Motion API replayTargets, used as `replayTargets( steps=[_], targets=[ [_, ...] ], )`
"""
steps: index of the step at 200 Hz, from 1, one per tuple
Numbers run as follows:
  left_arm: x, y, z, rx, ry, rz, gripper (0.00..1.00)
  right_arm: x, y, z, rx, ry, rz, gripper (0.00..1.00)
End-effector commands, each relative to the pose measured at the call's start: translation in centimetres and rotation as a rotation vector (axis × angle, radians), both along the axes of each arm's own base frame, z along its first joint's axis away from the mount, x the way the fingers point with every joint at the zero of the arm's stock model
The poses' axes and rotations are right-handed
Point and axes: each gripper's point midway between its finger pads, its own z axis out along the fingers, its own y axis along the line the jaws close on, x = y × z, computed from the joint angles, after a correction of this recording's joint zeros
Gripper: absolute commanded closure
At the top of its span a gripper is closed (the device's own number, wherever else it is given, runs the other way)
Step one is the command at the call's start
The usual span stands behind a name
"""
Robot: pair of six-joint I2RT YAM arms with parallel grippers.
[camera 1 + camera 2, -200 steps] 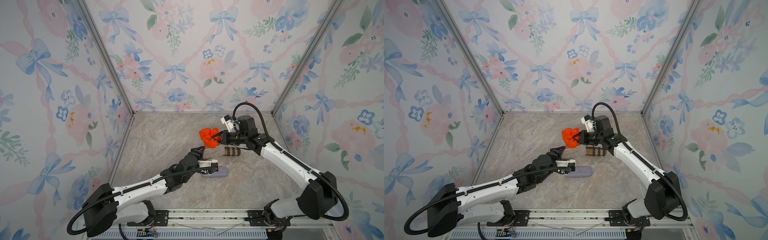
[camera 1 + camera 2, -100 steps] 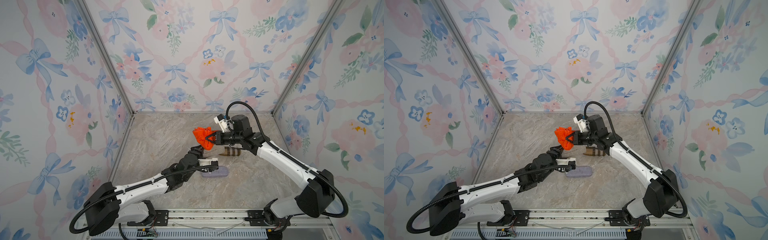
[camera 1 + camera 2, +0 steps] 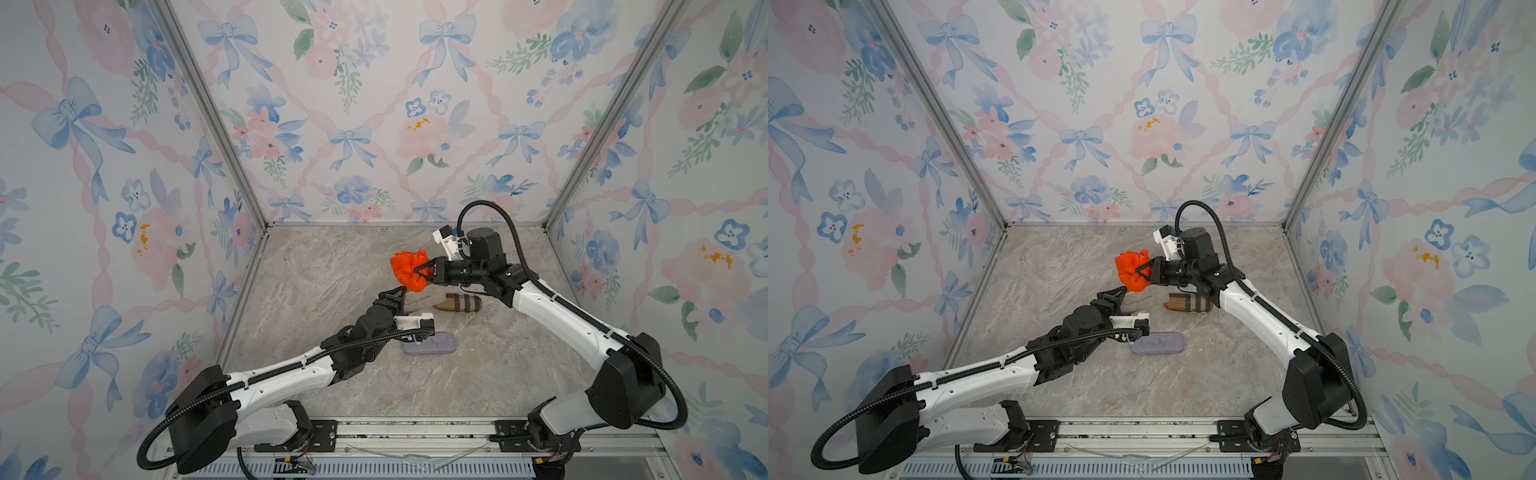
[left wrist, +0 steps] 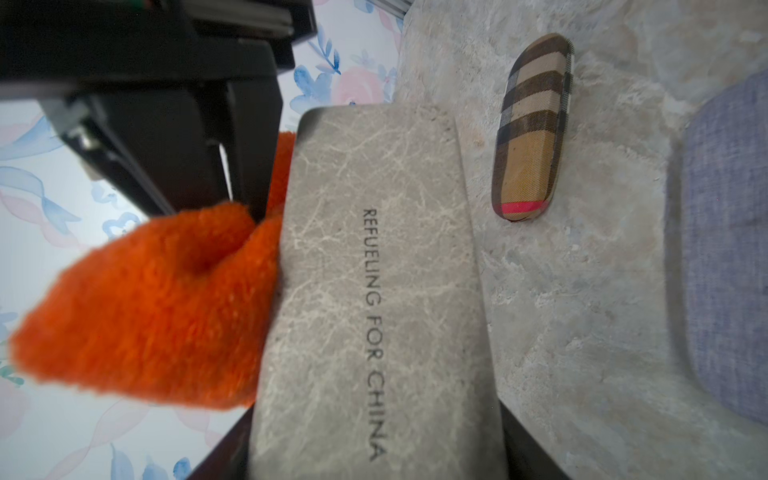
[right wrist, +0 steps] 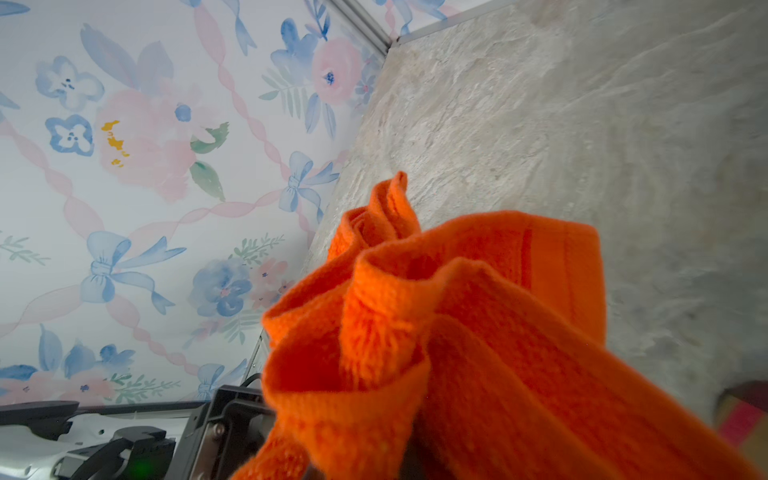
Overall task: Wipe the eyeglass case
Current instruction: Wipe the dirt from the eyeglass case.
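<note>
Near the centre in both top views, the left gripper (image 3: 395, 294) is holding the grey eyeglass case (image 3: 420, 301) raised above the marble table (image 3: 316, 266). Its jaws are standing partly apart and clamping the case's two long sides near one end. Directly above it in the frame, the right gripper (image 3: 420, 271) is pinching a bunched orange cloth (image 3: 405, 266) with fully closed fingers, and the cloth is pressing against one long edge of the case. A plaid case (image 3: 459, 302) is lying on the table just right of the held one, and a blue-grey case (image 3: 430, 345) is lying below them, toward lower centre.
</note>
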Motion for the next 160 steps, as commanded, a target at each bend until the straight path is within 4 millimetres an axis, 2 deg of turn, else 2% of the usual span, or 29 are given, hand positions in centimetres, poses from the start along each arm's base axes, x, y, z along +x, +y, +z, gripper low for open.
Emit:
replayTargets(
  steps=[1, 10, 31, 46, 53, 75, 84, 86, 89, 108, 124, 148, 160],
  targets=[
    [1.5, 1.3, 7.4, -0.222, -0.140, 0.085, 0.66, -1.4, -1.1, -2.5, -0.037, 0.115, 0.000, 1.00],
    [1.4, 1.4, 7.6, -0.230, -0.141, 0.088, 0.66, -1.2, -3.0, -2.8, -0.060, 0.099, -0.022, 1.00],
    [1.4, 2.2, 7.8, -0.258, -0.133, 0.100, 0.66, -0.1, -8.9, -2.9, -0.092, 0.091, -0.150, 1.00],
    [1.4, 2.6, 7.9, -0.276, -0.122, 0.107, 0.66, 0.6, -12.9, -1.4, -0.069, 0.045, -0.256, 1.00],
    [1.3, 2.8, 7.9, -0.284, -0.116, 0.108, 0.66, 0.8, -14.3, -0.1, -0.049, 0.005, -0.301, 1.00],
    [1.2, 3.0, 7.7, -0.316, -0.049, 0.109, 0.67, 0.5, -16.5, 3.7, -0.026, -0.120, -0.354, 1.00],
    [1.2, 3.0, 7.3, -0.352, 0.015, 0.098, 0.67, 0.1, -16.6, 5.0, -0.029, -0.168, -0.349, 1.00],
    [1.2, 2.9, 8.2, -0.372, 0.024, 0.090, 0.67, -0.1, -16.6, 5.4, -0.027, -0.180, -0.348, 1.00],
    [1.2, 2.8, 8.3, -0.393, 0.056, 0.082, 0.66, -0.3, -16.5, 5.7, -0.025, -0.193, -0.342, 1.00],
    [0.7, 1.8, 8.3, -0.512, 0.316, 0.017, 0.66, -1.6, -15.7, 7.8, -0.010, -0.278, -0.303, 1.00],
    [0.0, 0.5, 9.0, -0.649, 0.543, -0.042, 0.66, -3.6, -13.7, 9.2, -0.014, -0.368, -0.227, 1.00],
    [-2.2, -1.2, 10.3, -0.824, 0.913, -0.221, 0.63, -6.7, -9.7, 9.6, -0.091, -0.524, -0.089, 1.00],
    [-3.1, -1.8, 11.4, -0.866, 1.029, -0.306, 0.62, -7.9, -8.2, 10.0, -0.092, -0.594, -0.037, 1.00]
  ],
)
